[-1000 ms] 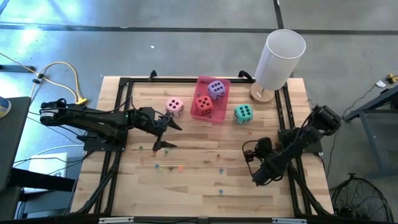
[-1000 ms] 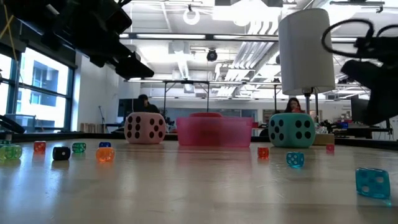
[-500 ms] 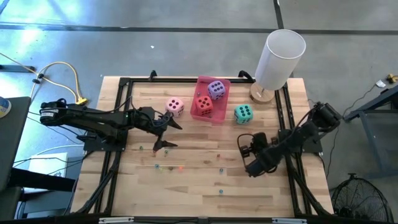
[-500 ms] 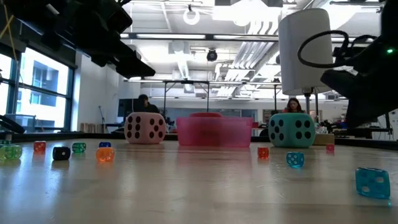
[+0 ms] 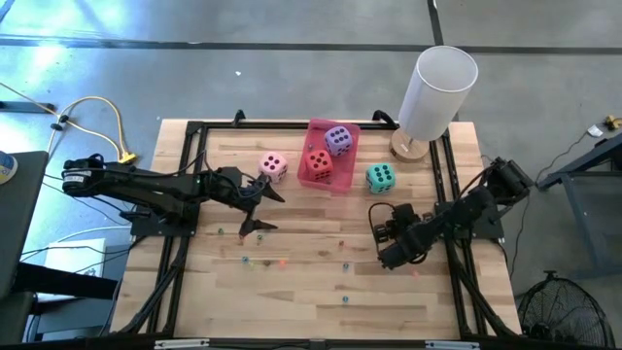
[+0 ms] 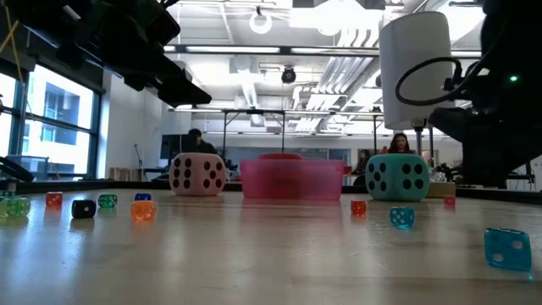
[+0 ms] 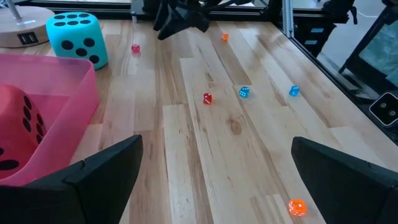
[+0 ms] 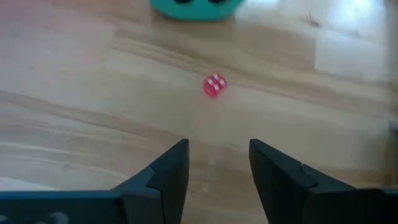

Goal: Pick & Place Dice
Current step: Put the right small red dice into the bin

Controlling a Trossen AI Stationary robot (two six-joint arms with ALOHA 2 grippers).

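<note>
Teal die (image 5: 380, 177) sits on the desk (image 5: 321, 292) just right of the pink tray (image 5: 313, 181), near the lamp base (image 5: 408, 148). Red die (image 5: 318, 163) and purple die (image 5: 338, 140) lie inside the tray, purple toward the far end, red toward the near end. Pink die (image 5: 274, 166) is on the desk just left of the tray, apart from it. In the low view the pink die (image 6: 197, 174), tray (image 6: 292, 180) and teal die (image 6: 398, 177) line up in a row.

Right tool (image 5: 386, 233) hovers low over the desk, near side of the teal die, not touching it. Right arm reaches in from the right edge, bent, wrist pointing toward the tray side. Its fingers (image 8: 168, 171) stand partly apart, nothing between them; the right wrist view shows a small red bead (image 8: 214, 85) on bare wood ahead and the teal die's lower edge (image 8: 198, 7) beyond.

Left tool (image 5: 260, 204) is just near-left of the pink die, fingers spread wide, empty. Left arm lies stretched across from the left edge, low over the desk. Left wrist view shows both fingers (image 7: 102, 171) far apart, tray corner with the red die (image 7: 18, 130) beyond the left one.

Small coloured beads (image 5: 282, 261) are scattered over the near desk. White lamp shade (image 5: 439, 92) stands at the far right.
</note>
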